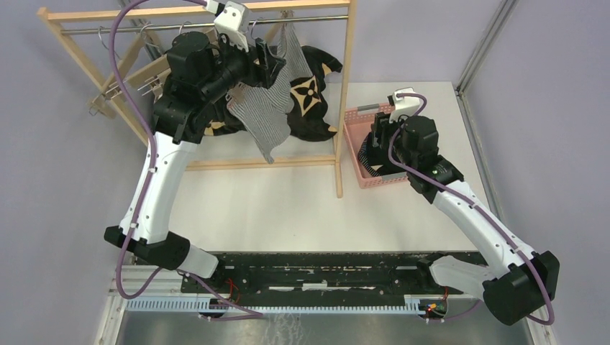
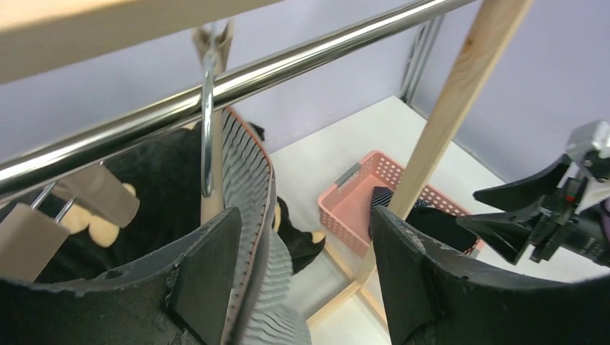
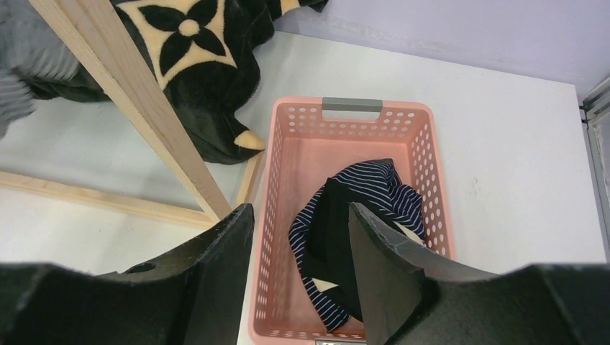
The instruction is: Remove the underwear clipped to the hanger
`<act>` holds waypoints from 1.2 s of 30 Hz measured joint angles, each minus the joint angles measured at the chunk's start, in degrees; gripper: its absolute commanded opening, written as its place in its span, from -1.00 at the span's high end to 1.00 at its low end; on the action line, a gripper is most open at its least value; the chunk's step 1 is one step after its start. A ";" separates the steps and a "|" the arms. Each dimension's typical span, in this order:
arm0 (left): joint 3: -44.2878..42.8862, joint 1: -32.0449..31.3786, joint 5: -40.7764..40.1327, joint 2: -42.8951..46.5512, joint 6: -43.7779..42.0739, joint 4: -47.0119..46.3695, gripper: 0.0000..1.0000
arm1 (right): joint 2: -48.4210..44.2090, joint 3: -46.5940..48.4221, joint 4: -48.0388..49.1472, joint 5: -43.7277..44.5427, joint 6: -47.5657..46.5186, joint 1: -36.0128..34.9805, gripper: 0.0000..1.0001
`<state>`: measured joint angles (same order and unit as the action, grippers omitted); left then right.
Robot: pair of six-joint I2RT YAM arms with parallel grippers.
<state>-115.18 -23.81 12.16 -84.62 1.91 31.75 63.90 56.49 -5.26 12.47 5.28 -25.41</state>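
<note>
The left pincer [image 2: 303, 237] is reaching up to the wooden rack [image 1: 347, 86] in the upper left of the top view. Its jaws are standing spread. The grey-white striped underwear [image 2: 248, 180] is hanging between them, lying close against the finger at the lower left of the left wrist view, and nothing is being pinched. This piece is hanging from a hanger hook [image 2: 208, 122] looped over the chrome rail [image 2: 288, 61], in front of the black cushion [image 1: 309, 93] with tan flower marks.

The right pincer [image 3: 301, 215] is hovering over the pink basket [image 3: 267, 215], which is sitting on the white desk [image 1: 288, 208] at the right of the top view, just beside the rack's post. Its jaws are also standing apart, holding nothing. The navy striped underwear [image 3: 374, 187] and the black underwear [image 3: 334, 230] with cream-tan patches are lying crumpled together inside the basket, directly beneath those spread fingers.
</note>
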 measured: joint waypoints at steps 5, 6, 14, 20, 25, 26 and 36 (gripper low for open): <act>-0.35 0.02 -2.97 0.00 -0.79 2.05 -0.45 | -0.09 -0.04 0.02 -0.22 -0.17 0.00 -0.20; -0.42 0.02 -2.99 0.04 -0.85 2.34 -0.45 | -0.09 -0.04 0.04 -0.33 -0.17 -0.02 -0.19; 2.97 0.00 -3.32 6.27 -1.05 2.16 -0.42 | 0.74 -0.04 0.02 -0.61 -0.20 -0.76 -0.20; 3.43 0.00 -9.88 12.94 -4.76 0.87 -0.41 | 2.23 -0.04 -0.02 -0.61 -0.42 -1.42 -0.20; 2.69 0.00 -15.78 13.05 -8.61 0.63 -0.37 | 2.62 -0.04 -0.22 -0.61 -0.63 -1.97 -0.19; 2.34 0.00 -16.46 12.26 -9.14 0.66 -0.36 | 2.62 -0.04 -0.22 -0.61 -0.63 -1.99 -0.20; 1.66 0.00 -17.64 1.86 -11.02 2.89 -0.33 | 2.62 -0.04 -0.26 -0.37 -1.09 -2.32 -0.20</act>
<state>-113.51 -23.81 -5.48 -82.76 -9.10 34.63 66.52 56.45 -5.52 12.10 4.19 -27.73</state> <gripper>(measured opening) 0.669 0.599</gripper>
